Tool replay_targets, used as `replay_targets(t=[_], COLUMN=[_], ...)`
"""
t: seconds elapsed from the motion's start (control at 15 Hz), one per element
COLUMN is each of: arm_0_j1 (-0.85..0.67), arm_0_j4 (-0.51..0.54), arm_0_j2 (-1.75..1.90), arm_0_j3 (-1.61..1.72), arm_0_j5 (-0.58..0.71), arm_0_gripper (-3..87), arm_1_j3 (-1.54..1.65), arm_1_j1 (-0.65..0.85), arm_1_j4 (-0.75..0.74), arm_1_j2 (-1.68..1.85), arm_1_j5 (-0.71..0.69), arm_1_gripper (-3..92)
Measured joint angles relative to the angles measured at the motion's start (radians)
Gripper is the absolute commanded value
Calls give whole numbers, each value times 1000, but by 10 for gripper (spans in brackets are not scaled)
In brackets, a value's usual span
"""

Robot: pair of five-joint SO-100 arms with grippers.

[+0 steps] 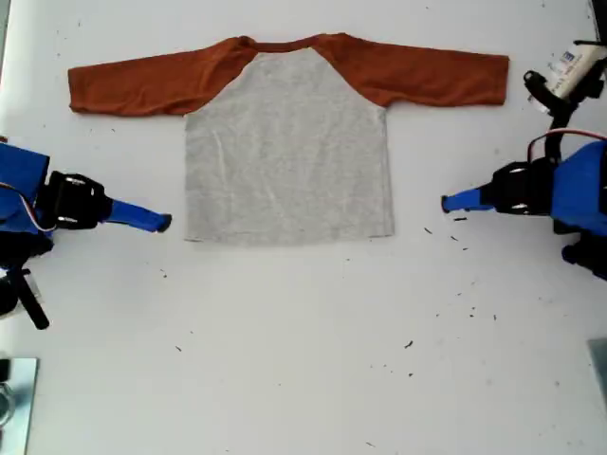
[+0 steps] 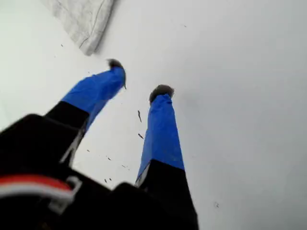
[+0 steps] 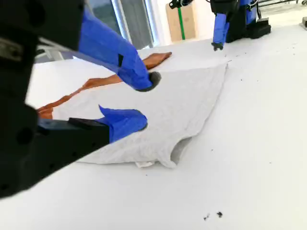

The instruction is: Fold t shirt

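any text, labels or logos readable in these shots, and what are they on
None can be read.
White label on the object at the exterior view's upper right: dark print, too small and blurred to read.
The t shirt: plain grey body and rust-orange sleeves, no print or logo showing in any view.
My first gripper and my second gripper: blue tape only, no markings.

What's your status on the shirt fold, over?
My first gripper open, empty, off the hem corner. My second gripper open beside the hem. T shirt flat, unfolded. Nothing in the way.
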Motion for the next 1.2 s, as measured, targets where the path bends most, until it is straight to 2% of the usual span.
replay_targets(t=[0.13, 0.27, 0.33, 0.67, 0.73, 0.87, 1.07, 1.2], arm_0_j1=[31, 21, 26, 81, 77, 78, 78, 78], arm_0_j4=[0, 0, 0, 0, 0, 0, 0, 0], arm_0_j2=[0, 2, 2, 2, 2, 2, 2, 2], arm_0_j3=[0, 0, 0, 0, 0, 0, 0, 0], arm_0_j5=[0, 0, 0, -3, -3, -3, -3, -3], arm_0_gripper=[-2, -3, -3, -3, -3, -3, -3, -3], arm_1_j3=[-5, -78, -189, -1106, -1301, -1574, -1609, -1407], arm_1_j1=[-5, 31, 95, 611, 680, 813, 953, 1055], arm_1_j4=[-12, -6, 21, 272, 316, 365, 334, 147], arm_1_j2=[0, -48, -158, -951, -1111, -1355, -1520, -1539], arm_1_j5=[-6, -20, -78, -598, -683, -808, -945, -1019], arm_1_gripper=[35, 35, 35, 35, 75, 353, 380, 368])
